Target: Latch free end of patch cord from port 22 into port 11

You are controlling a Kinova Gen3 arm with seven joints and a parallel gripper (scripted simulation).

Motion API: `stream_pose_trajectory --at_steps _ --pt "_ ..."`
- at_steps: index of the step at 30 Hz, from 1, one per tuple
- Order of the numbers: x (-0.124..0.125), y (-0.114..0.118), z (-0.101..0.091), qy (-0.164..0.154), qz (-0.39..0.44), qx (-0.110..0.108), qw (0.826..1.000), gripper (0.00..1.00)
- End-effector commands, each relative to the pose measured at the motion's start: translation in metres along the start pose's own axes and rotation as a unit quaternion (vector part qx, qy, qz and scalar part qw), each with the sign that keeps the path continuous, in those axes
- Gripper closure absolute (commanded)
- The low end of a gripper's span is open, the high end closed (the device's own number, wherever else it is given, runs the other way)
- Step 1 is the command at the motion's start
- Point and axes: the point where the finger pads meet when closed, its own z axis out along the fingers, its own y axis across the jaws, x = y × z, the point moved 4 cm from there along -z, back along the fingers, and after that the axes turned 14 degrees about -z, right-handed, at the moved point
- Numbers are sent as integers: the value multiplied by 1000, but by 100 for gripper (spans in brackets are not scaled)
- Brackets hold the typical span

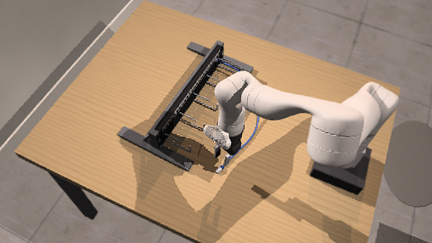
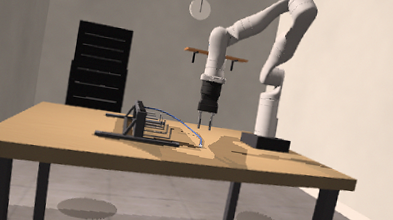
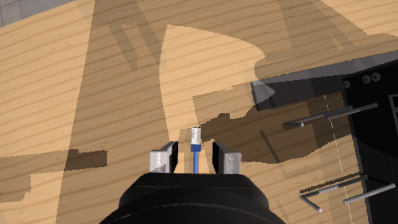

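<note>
The black rack [image 1: 182, 105] stands on the wooden table, seen from behind in the wrist view [image 3: 370, 115]. A blue patch cord [image 1: 251, 129] arcs from its far end down to the table. The cord's free end, a white plug [image 3: 198, 136], lies flat on the table near the rack's near foot and also shows in the top and exterior views [image 1: 219, 170] [image 2: 201, 146]. My gripper [image 3: 195, 152] [image 2: 204, 126] is open and points straight down. It hangs above the plug, with one finger on each side of the cord in the wrist view, and touches nothing.
Thin grey rods [image 3: 325, 116] stick out from the rack's back towards my arm. The rack's foot bar [image 1: 155, 147] lies just left of the plug. The robot base [image 1: 339, 168] stands at the right side of the table.
</note>
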Motion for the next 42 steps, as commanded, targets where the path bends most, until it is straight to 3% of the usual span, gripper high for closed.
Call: stream_pose_trajectory --at_steps 1,27,42 --pt "-1 0 3 -1 1 0 1000 27" --pt "-1 0 47 -1 1 0 1000 27" --pt "-1 1 56 -1 1 0 1000 27"
